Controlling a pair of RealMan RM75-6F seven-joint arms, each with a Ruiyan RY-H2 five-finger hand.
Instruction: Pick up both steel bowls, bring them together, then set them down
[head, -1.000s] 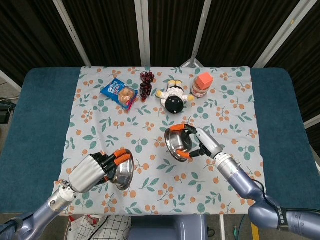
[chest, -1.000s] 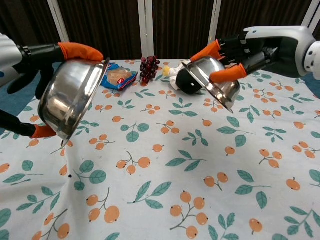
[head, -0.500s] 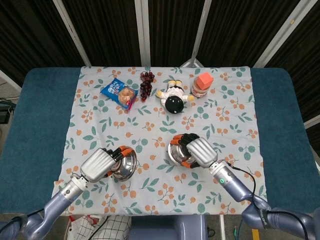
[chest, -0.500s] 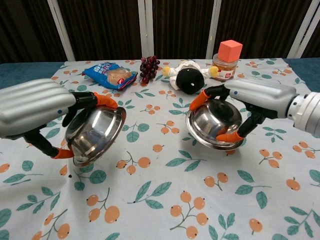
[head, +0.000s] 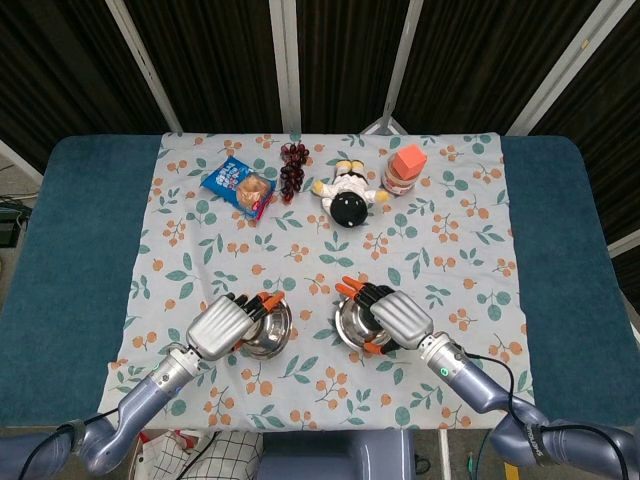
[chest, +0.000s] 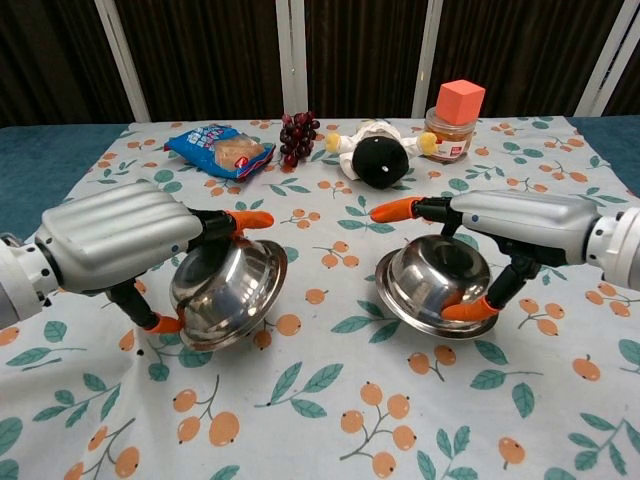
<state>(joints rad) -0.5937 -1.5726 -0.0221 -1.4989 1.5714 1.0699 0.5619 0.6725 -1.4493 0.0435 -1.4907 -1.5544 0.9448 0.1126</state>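
Lowering is the word for what has changed: a second ago both steel bowls were held high and steeply tipped, half a second ago they were coming down, and now they are at or just above the floral cloth (head: 470, 215) near the front edge of the counter (head: 70, 260). The left bowl (chest: 228, 292) is tilted on its edge, mouth toward the counter's middle, and the left robot hand (chest: 122, 240) pinches it between an orange-tipped finger over the upper rim and a thumb under the lower rim. The right bowl (chest: 433, 285) lies nearly level, apparently resting on the cloth; the right robot hand (chest: 505, 222) arches over it with a thumb tip at its near rim, but its other fingers have lifted and spread forward, so I cannot tell whether it grips the bowl or has let go. The two bowls sit near each other with a clear gap between them. My reading is that the task is in its closing step: the right bowl looks set down, the left needs levelling and releasing. Along the far edge lie a snack packet (head: 238, 186), grapes (head: 293, 168), a doll (head: 349, 197) and a jar with an orange block (head: 404, 170), well apart from the work.
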